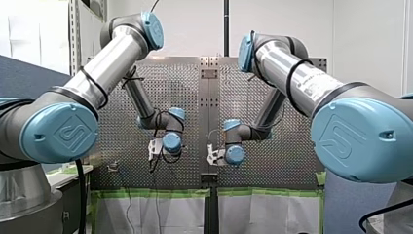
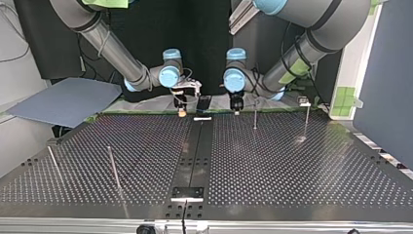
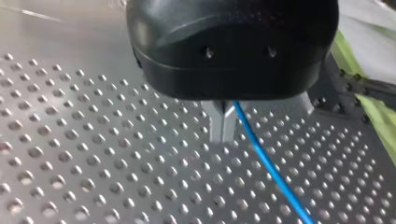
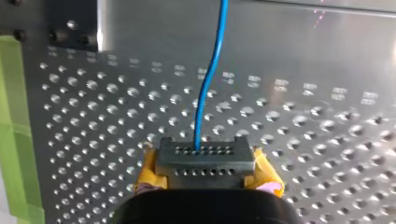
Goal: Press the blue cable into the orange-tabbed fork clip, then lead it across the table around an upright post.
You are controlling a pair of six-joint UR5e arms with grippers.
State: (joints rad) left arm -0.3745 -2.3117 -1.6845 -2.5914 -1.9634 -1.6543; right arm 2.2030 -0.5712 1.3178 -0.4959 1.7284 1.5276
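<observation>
two thin near posts [image 2: 113, 168] stand upright at the lower left of the top view, on the perforated table [image 2: 292, 170]. further back, right of centre, two far posts [image 2: 254, 116] rise near the table's far edge. beyond them, upper centre, both grippers hang low over that far edge, near each other but apart. my right gripper [image 2: 181, 112] is left of centre, with its yellow pads showing. my left gripper [image 2: 236, 109] is just right of centre. a grey-blue sheet [image 2: 63, 100] lies off the table at the upper left.

left wrist view: the metal fingers [image 3: 217, 126] are pressed together at mid-frame, tips close over the plate. the blue cable [image 3: 271, 168] comes out at their right side, pinched there. it runs over the holes to the lower right of the frame.

right wrist view: the yellow pads [image 4: 266, 172] clamp a dark block [image 4: 205, 161] with rows of small holes at bottom centre. the cable leaves the block's far face and runs up to the top edge, slightly right. green tape [image 4: 14, 130] lines the left edge.
</observation>
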